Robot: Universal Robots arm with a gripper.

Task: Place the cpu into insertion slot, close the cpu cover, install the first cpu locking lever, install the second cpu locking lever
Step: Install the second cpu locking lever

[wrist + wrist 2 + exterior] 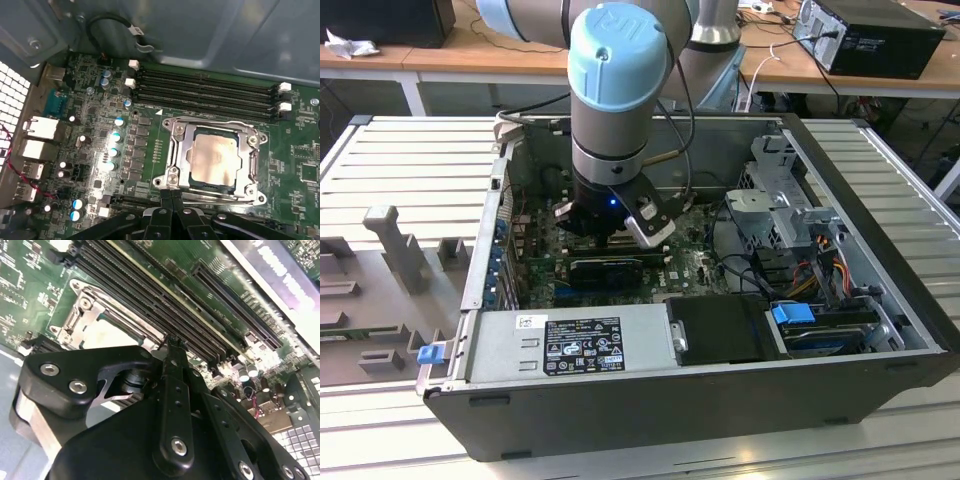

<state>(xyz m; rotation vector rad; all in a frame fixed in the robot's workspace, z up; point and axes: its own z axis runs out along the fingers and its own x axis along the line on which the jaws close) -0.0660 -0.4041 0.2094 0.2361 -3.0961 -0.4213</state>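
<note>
Ribbed metal bench [410, 160] w/ open PC case [650, 400] on it.

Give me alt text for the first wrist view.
The cpu sits in the insertion slot with the cpu cover closed over it, framed by green circuit board. The gripper, jaws together, hovers at the cover's edge; long memory slots lie beyond.

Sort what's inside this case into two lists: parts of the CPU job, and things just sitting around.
Job:
- cpu, seated in the insertion slot
- cpu cover, closed down around it
- gripper, fingers together at the socket's edge

Just there:
- memory slots
- row of capacitors
- rear ports
- black expansion card
- power supply
</note>
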